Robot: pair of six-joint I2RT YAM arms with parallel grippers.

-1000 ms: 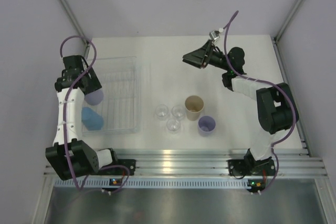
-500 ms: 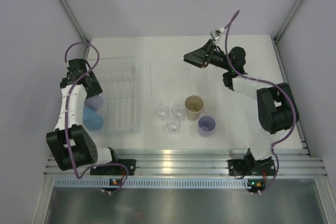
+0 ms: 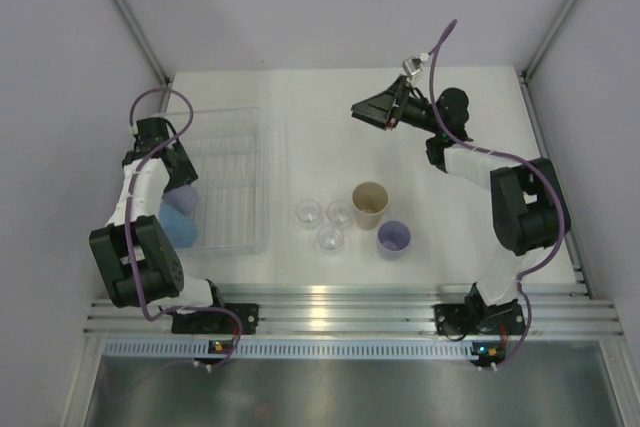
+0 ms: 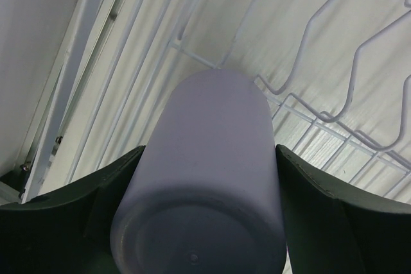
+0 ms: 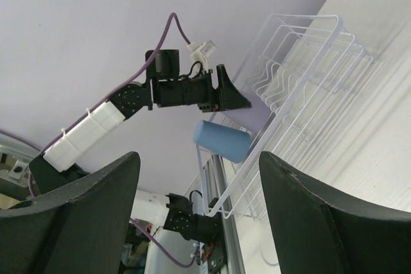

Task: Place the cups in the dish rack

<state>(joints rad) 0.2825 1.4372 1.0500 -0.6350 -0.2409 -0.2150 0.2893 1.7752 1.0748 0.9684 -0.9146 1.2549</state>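
My left gripper [image 3: 172,175] is shut on a lavender cup [image 3: 184,195], held over the left side of the clear dish rack [image 3: 232,172]. In the left wrist view the lavender cup [image 4: 212,178] fills the space between both fingers, above the rack's wire slats [image 4: 334,120]. A blue cup [image 3: 177,228] lies in the rack beside it. On the table stand three clear cups [image 3: 308,213], [image 3: 340,212], [image 3: 330,239], a beige cup [image 3: 370,204] and a second lavender cup [image 3: 394,238]. My right gripper [image 3: 365,110] hangs open and empty at the back, well above those cups.
The right wrist view looks across at the rack [image 5: 302,94], the blue cup [image 5: 221,140] and the left arm [image 5: 186,91]. Grey walls close in both sides and the back. A metal rail [image 3: 330,312] runs along the near edge.
The left arm has shifted, bringing the lavender cup a little nearer and closer to the blue cup in the rack. The right arm has hardly moved.
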